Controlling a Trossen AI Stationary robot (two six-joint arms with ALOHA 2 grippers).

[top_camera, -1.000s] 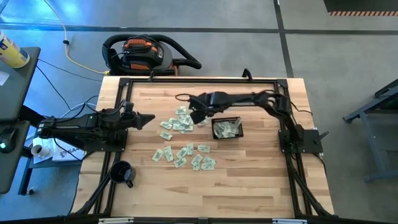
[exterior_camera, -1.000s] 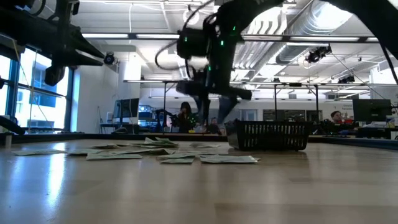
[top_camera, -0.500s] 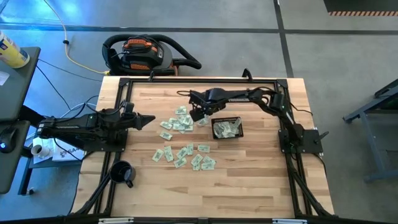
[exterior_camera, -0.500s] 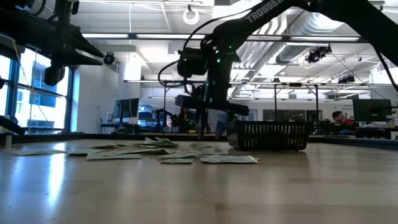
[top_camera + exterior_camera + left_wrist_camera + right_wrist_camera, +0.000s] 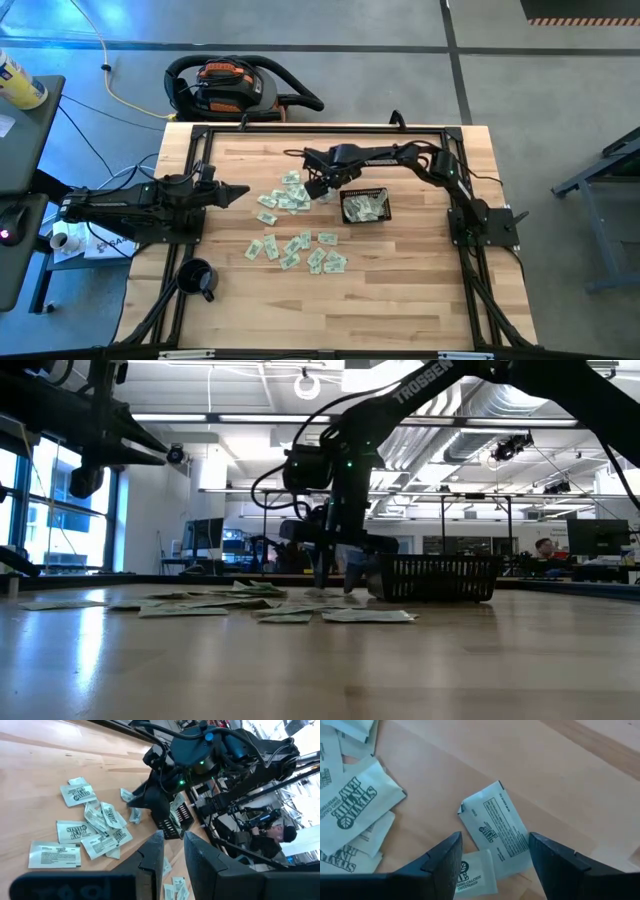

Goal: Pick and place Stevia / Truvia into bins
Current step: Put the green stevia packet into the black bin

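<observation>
Many pale green and white Stevia sachets (image 5: 288, 197) lie flat on the wooden table in a far cluster, with a second cluster (image 5: 300, 250) nearer the front. The black mesh basket (image 5: 364, 190) stands right of them and holds a few sachets. My right gripper (image 5: 320, 188) points down, open, low over the sachets just left of the basket (image 5: 437, 578). Its fingers stand on either side of one sachet (image 5: 495, 827) that lies flat. My left gripper (image 5: 240, 192) waits at the table's left, raised, with a narrow gap between its fingers (image 5: 173, 851) and nothing in it.
A round black mug (image 5: 197, 277) stands near the table's front left corner. A black and orange vacuum cleaner (image 5: 235, 88) sits on the floor beyond the far edge. The wide front part of the table is bare wood (image 5: 330, 310).
My right gripper has sunk toward the sachets beside the basket, tipping a little steeper, and has stayed open. The sachets and the basket have kept their places.
</observation>
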